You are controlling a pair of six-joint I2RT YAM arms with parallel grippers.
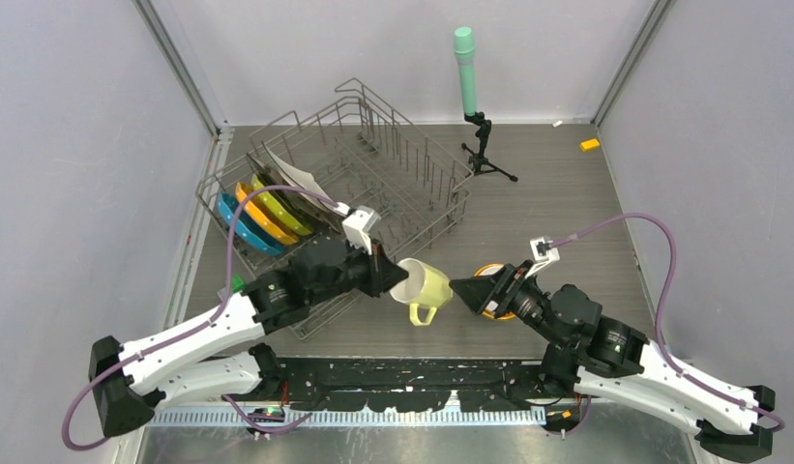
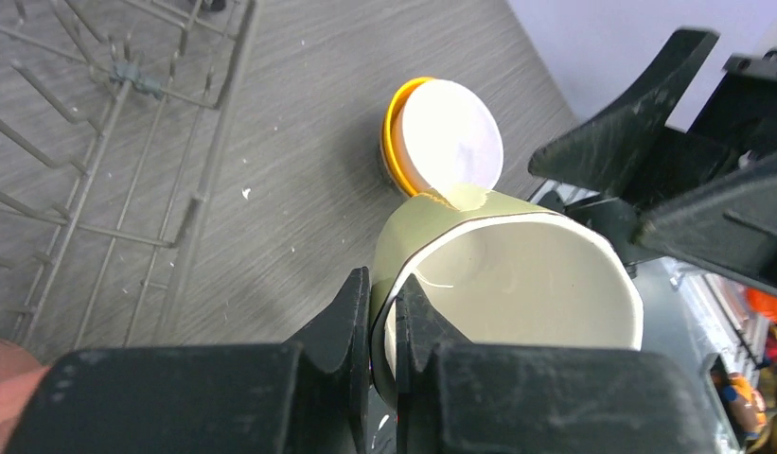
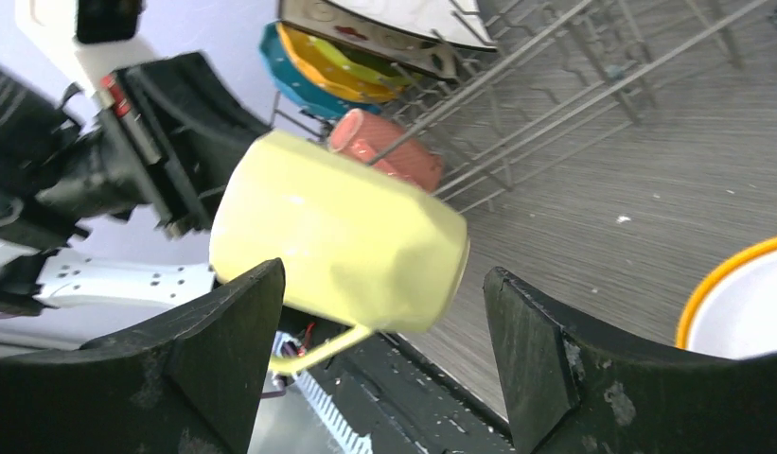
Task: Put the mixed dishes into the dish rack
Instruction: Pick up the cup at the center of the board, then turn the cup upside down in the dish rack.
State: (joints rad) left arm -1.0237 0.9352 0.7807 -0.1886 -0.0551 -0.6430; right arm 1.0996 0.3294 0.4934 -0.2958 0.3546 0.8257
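Pale-yellow mug (image 1: 424, 287); white inside; handle down.

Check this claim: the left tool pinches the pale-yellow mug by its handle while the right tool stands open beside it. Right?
No. The left tool pinches the pale-yellow mug by its rim, not its handle, as the left wrist view shows. The right tool does stand open beside it.

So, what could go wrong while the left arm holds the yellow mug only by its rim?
1. The left fingers pinch only a thin stretch of rim on the yellow mug, which hangs tilted; it may slip or swing.
2. The open right fingers flank its base closely; pulling away could knock it.
3. The orange bowl sits nearby; a dropped mug might hit it.
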